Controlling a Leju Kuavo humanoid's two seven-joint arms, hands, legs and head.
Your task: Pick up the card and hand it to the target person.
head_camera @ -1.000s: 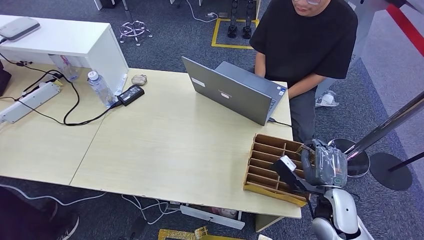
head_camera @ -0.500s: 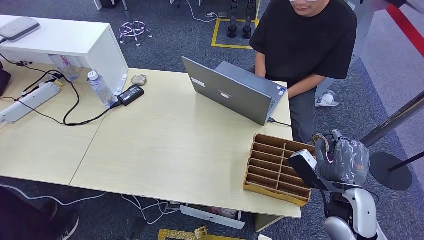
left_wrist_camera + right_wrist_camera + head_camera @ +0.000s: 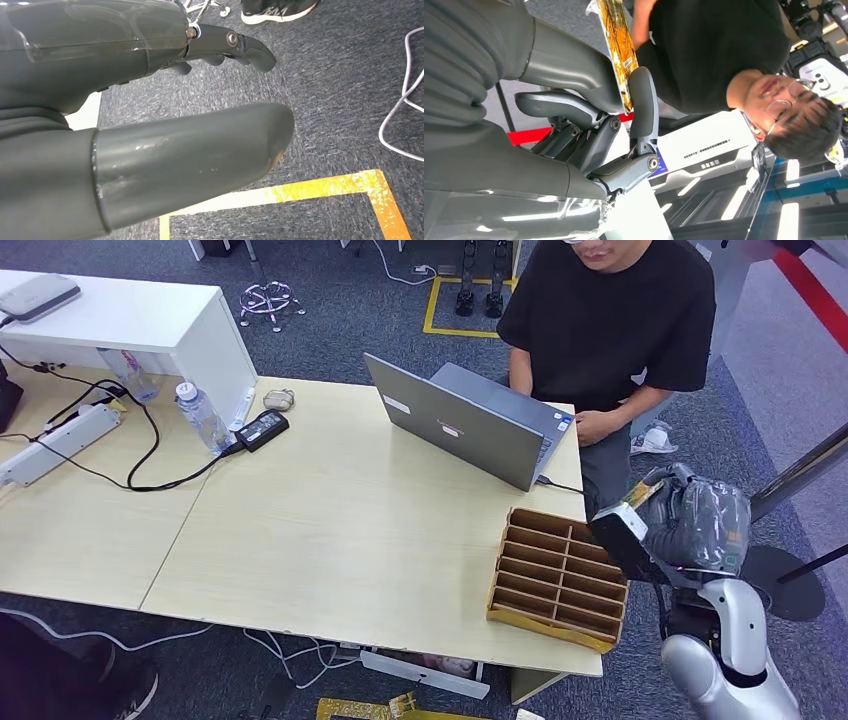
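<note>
Right hand (image 3: 690, 525) grips the card (image 3: 618, 47), pinched between thumb and a finger in the right wrist view; yellow-gold printed face, long axis running out past the fingertips toward the person

In the head view the hand sits off the right end of the bench (image 3: 330, 530), just right of the wooden divider tray (image 3: 556, 578), raised above tray level. A sliver of card edge pokes out on the hand's far-left side, toward the person

Target person (image 3: 610, 330) in a black shirt sits at the far right of the bench behind the open laptop (image 3: 470, 425). Their nearer hand (image 3: 598, 426) rests by the bench's far right corner, far-left of the robot hand and near it, but with a clear gap. Not reaching for the card as far as I can tell

Left hand (image 3: 150, 125) hangs over carpet and a yellow floor line, holding nothing, thumb and fingers apart

Judgement: pick is done, handover is the step in hand. The move turns on closing the gap far-left, card tip leading. Right hand is the only sensible one; left is well out of it

Risk: the pinch looks narrow, so the card could pivot if the person pulls sideways
</note>
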